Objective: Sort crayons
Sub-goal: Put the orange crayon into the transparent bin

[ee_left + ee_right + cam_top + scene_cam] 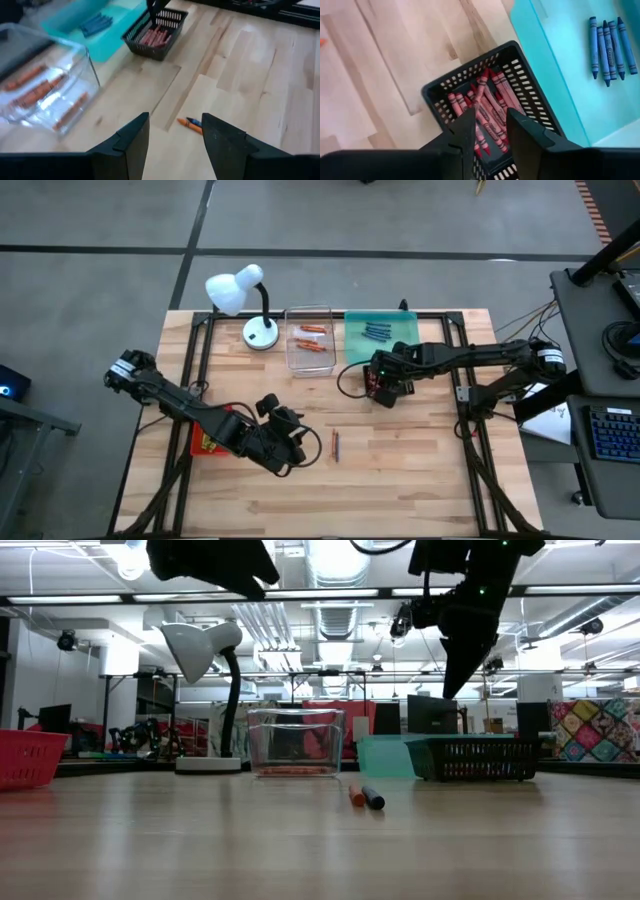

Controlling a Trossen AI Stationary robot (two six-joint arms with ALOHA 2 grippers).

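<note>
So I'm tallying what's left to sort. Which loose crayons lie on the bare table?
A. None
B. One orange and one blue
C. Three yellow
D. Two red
B: an orange crayon and a blue crayon lie side by side on the table; the left wrist view shows the same pair.

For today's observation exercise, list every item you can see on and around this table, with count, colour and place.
Lamp: one, white, far left of table.
Clear tray: one, holds orange crayons, beside lamp.
Teal tray: one, holds blue crayons, five visible.
Black basket: one, holds red crayons.
Red tray: one, left side, under left arm.
Loose crayons: two, orange and blue, table centre.
Left claw: open, left of loose crayons.
Right claw: open, over black basket.
</note>
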